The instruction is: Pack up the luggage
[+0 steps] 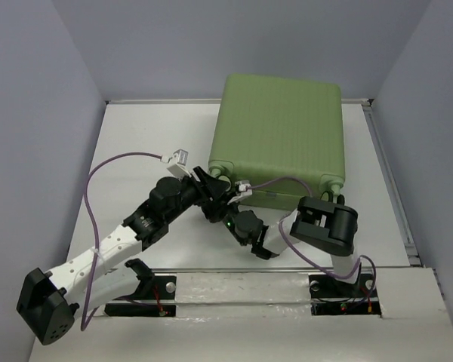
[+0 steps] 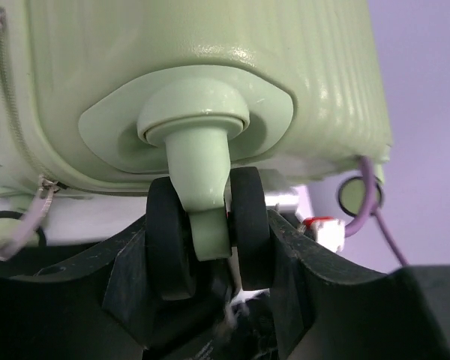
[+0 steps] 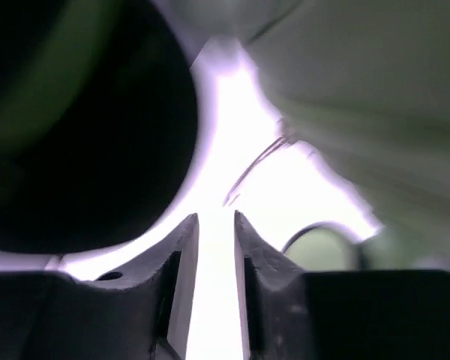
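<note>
Snugly around luggage [image 1: 283, 128] wheel [image 2: 170, 240], left hand [image 2: 210, 234]

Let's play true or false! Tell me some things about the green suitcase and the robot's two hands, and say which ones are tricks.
1. The suitcase is shut. True.
2. The suitcase is bright red. False: its ribbed shell is light green.
3. The left gripper has its fingers on either side of a black wheel of the suitcase. True.
4. The right gripper is holding a shirt. False: there is only a narrow gap between its fingers, with nothing in it.
5. The suitcase stands upright on its wheels. False: it lies flat on the table, with its wheels pointing toward the arms.
</note>
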Controlling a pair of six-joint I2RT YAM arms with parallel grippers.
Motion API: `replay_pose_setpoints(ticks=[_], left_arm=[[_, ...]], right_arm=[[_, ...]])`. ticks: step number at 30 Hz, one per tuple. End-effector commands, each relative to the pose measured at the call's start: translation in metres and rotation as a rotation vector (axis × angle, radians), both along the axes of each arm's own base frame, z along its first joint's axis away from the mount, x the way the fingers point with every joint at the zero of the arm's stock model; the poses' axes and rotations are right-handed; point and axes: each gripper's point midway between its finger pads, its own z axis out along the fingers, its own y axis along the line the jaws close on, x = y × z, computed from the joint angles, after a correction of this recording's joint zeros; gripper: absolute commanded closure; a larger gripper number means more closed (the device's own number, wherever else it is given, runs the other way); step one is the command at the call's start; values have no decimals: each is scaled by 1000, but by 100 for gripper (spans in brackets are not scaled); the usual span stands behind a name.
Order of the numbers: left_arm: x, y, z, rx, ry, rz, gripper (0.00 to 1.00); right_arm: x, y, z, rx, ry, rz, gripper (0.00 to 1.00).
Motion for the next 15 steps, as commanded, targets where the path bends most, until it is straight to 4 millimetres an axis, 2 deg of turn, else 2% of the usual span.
replay_pose_setpoints(ticks=[1, 2, 3, 4, 5, 6, 7, 8, 9, 10, 11, 13, 14, 15], left_arm=[[-70, -32, 143, -436, -347, -315, 94], [-68, -33, 131, -425, -328, -310, 94], [-66, -34, 127, -430, -322, -302, 94], [-63, -36, 122, -439, -301, -293, 94], [-63, -37, 119, -441, -301, -295, 94], [-59, -40, 112, -433, -290, -287, 94], [-57, -40, 110, -434, -287, -279, 94], [-56, -40, 107, -439, -278, -271, 94], [-52, -38, 108, -451, -278, -252, 92], [-51, -38, 105, -453, -270, -244, 90], [-50, -37, 104, -457, -266, -234, 88], [-47, -34, 103, -462, -265, -214, 77], [-47, -34, 102, -464, -260, -211, 72], [-47, -33, 99, -464, -254, -207, 61]], right_arm=[[-77, -5, 72, 300, -71, 281, 59], [-76, -18, 64, 266, -50, 253, 45], [-82, -37, 53, 191, -15, 246, 37], [-84, -44, 49, 138, -1, 245, 29], [-86, -50, 42, 63, 26, 242, 24], [-89, -63, 27, -87, 94, 234, 18], [-92, -71, 22, -149, 112, 237, 15], [-98, -84, 5, -255, 135, 251, 13], [-102, -92, 6, -272, 141, 256, 9], [-106, -102, 25, -239, 128, 258, 8], [-109, -114, 14, -309, 154, 254, 5], [-110, -123, 23, -315, 141, 246, 2], [-107, -126, 37, -293, 119, 240, 1], [-107, -126, 43, -303, 88, 248, 1]])
